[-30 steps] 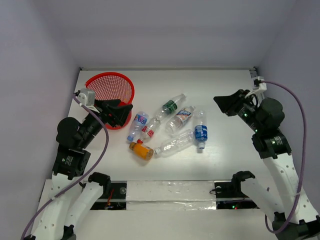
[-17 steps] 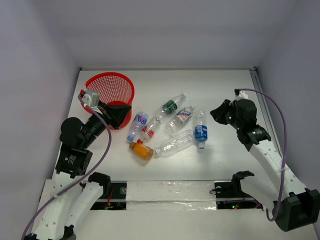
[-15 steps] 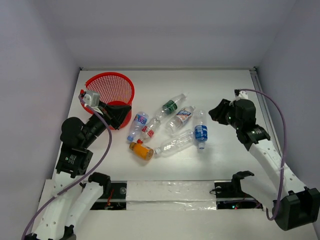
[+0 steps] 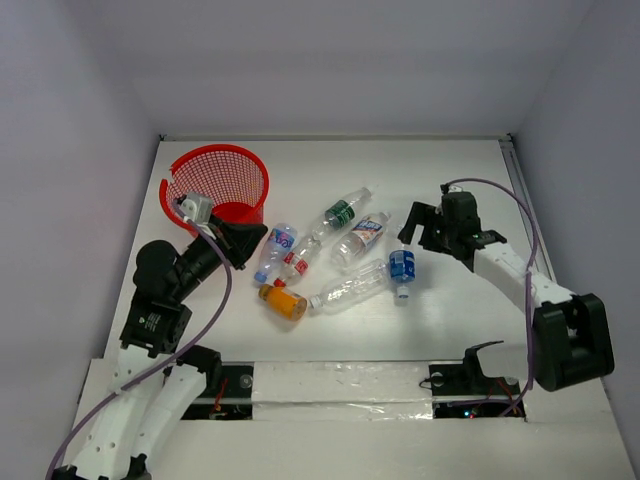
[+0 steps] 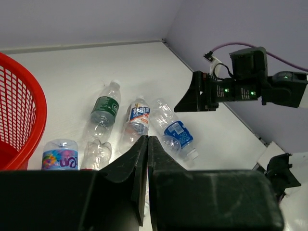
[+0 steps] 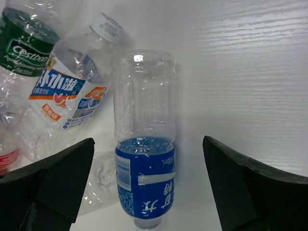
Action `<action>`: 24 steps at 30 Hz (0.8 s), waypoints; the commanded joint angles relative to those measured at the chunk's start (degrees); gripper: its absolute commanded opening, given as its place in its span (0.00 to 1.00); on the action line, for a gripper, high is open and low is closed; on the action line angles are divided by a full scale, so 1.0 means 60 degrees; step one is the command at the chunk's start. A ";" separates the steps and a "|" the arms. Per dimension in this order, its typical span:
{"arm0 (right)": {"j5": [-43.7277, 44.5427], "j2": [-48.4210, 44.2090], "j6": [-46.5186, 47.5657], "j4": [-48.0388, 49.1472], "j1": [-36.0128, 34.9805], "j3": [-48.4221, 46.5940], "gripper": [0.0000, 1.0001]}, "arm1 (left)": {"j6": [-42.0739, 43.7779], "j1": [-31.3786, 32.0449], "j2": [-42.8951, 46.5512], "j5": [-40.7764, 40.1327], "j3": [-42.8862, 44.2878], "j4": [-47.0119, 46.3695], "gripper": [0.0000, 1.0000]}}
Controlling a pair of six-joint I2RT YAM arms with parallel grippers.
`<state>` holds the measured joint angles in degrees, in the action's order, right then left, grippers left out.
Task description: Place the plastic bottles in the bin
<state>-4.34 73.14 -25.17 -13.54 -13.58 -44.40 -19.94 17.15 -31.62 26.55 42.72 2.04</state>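
Note:
Several plastic bottles lie in a cluster mid-table. They include a blue-label bottle [image 4: 401, 263], a green-label one [image 4: 340, 214], a red-and-white-label one [image 4: 366, 234], a clear one [image 4: 350, 287] and an orange one [image 4: 283, 301]. The red mesh bin [image 4: 200, 152] stands at the back left. My right gripper [image 4: 412, 233] is open and hovers over the blue-label bottle [image 6: 144, 178], one finger on each side and neither touching it. My left gripper [image 4: 256, 236] is shut and holds nothing, between the bin and a purple-label bottle [image 4: 277, 245]. In the left wrist view its fingertips [image 5: 147, 139] press together.
Grey walls close in the table on three sides. A taped strip [image 4: 340, 385] runs along the near edge between the arm bases. The right arm's cable [image 4: 520, 215] loops over the right side of the table.
My right arm has swung left and down onto the bottle cluster, and its jaws have opened wide. My left gripper has shut and shifted slightly right of the bin.

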 commanded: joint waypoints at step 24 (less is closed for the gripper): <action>-0.0435 0.3557 0.0298 0.0236 -0.0036 -0.2004 0.75 | 0.0614 0.0511 0.0333 -0.0250 -0.0616 -0.0355 0.16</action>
<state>-7.49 94.45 -23.77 -12.56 -13.58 -54.98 -16.97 19.88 -30.15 24.77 39.22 2.02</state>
